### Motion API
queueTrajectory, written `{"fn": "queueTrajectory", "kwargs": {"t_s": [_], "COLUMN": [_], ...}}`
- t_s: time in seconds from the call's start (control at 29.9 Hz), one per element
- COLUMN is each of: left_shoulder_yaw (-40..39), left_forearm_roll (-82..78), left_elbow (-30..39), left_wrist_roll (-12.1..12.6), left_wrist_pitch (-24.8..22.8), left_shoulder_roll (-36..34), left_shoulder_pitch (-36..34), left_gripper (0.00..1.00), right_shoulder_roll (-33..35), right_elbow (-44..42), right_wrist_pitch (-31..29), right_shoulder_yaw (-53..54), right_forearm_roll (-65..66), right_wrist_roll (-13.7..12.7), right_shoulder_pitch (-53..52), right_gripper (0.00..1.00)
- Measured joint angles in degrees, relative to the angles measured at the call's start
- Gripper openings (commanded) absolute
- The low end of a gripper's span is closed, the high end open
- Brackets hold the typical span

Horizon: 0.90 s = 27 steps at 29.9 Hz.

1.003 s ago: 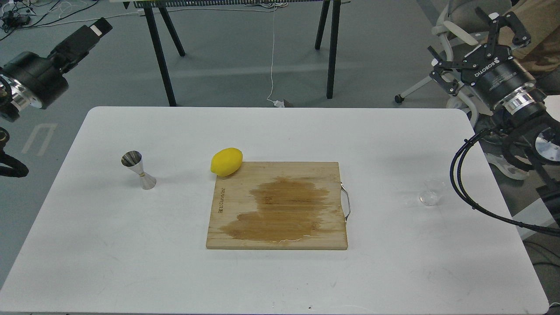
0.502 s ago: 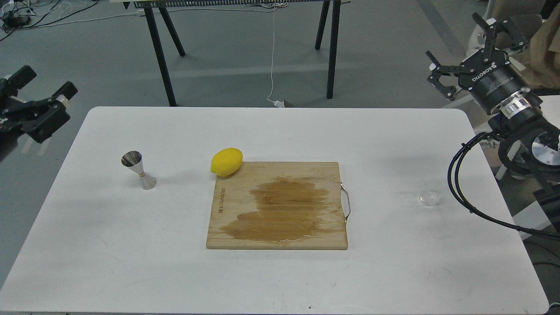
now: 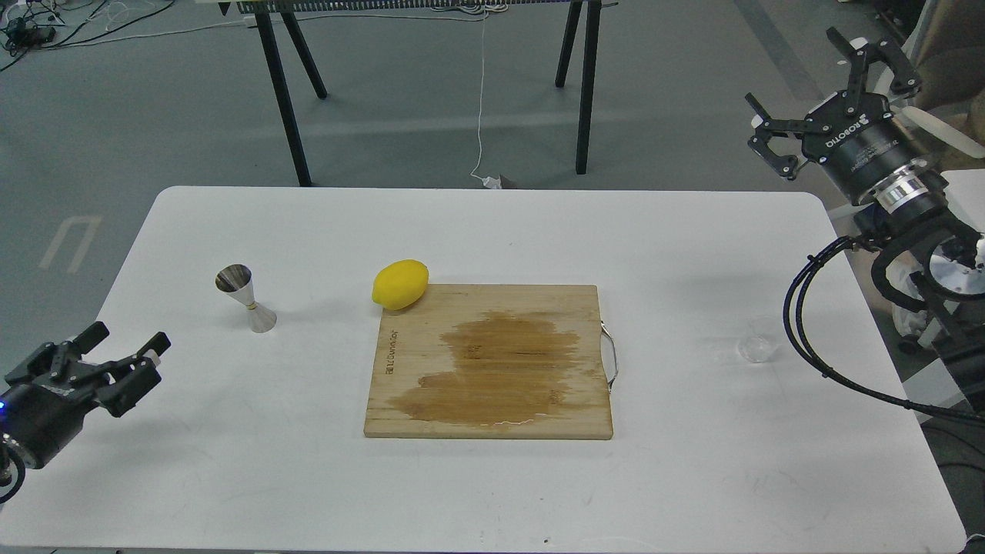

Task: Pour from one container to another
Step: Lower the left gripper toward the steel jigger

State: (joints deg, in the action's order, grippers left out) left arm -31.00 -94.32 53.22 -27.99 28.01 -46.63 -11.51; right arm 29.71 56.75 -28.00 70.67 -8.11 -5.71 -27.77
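The tiny clear glass cup (image 3: pixel 756 348) stands on the white table at the right, faint against the surface. The shiny steel jigger (image 3: pixel 245 298) stands upright at the left. My left gripper (image 3: pixel 127 343) hovers low over the table's left edge, below and left of the jigger, fingers spread and empty. My right gripper (image 3: pixel 800 81) is raised beyond the table's far right corner, well above and behind the glass cup, fingers wide apart with nothing between them.
A wooden cutting board (image 3: pixel 490 362) with a dark wet stain and a metal handle lies mid-table. A yellow lemon (image 3: pixel 399 284) rests at its far left corner. Black cables (image 3: pixel 816 338) loop from the right arm near the cup. Black stand legs (image 3: pixel 286 100) rise behind the table.
My left arm has swung down from high at the far left to just over the table's left edge. The right gripper has stayed almost in place. Objects have not moved.
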Motion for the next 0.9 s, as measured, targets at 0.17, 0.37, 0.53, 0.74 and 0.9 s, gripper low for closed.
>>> {"fn": "queueTrajectory", "kwargs": {"t_s": [0.17, 0.37, 0.53, 0.74, 0.9], "left_shoulder_yaw": [0.1, 2.7, 4.1, 4.2, 5.2], "left_forearm_roll": [-0.6, -1.9, -1.8, -1.6, -1.5], "left_elbow": [-7.2, -13.6, -16.3, -19.9, -23.9], "left_wrist_roll": [0.0, 0.0, 0.0, 0.0, 0.0], "left_wrist_pitch": [0.0, 0.0, 0.0, 0.0, 0.0], "left_shoulder_roll": [8.0, 13.8, 16.0, 19.4, 22.8], "left_shoulder_pitch": [-1.1, -5.2, -7.5, -9.7, -12.0], "left_gripper": [0.99, 0.99, 0.99, 0.99, 0.99], "right_shoulder_roll": [0.0, 0.2, 0.2, 0.3, 0.3], "right_elbow": [0.1, 0.1, 0.2, 0.2, 0.4], "right_wrist_pitch": [0.0, 0.0, 0.0, 0.0, 0.0], "right_shoulder_yaw": [0.0, 0.3, 0.5, 0.7, 0.9], "right_forearm_roll": [0.0, -0.1, -0.1, -0.1, -0.1], "right_wrist_roll": [0.0, 0.0, 0.0, 0.0, 0.2], "right_shoulder_pitch": [0.0, 0.6, 0.6, 0.6, 0.6], "right_gripper": [1.00, 1.00, 1.00, 1.00, 1.00]}}
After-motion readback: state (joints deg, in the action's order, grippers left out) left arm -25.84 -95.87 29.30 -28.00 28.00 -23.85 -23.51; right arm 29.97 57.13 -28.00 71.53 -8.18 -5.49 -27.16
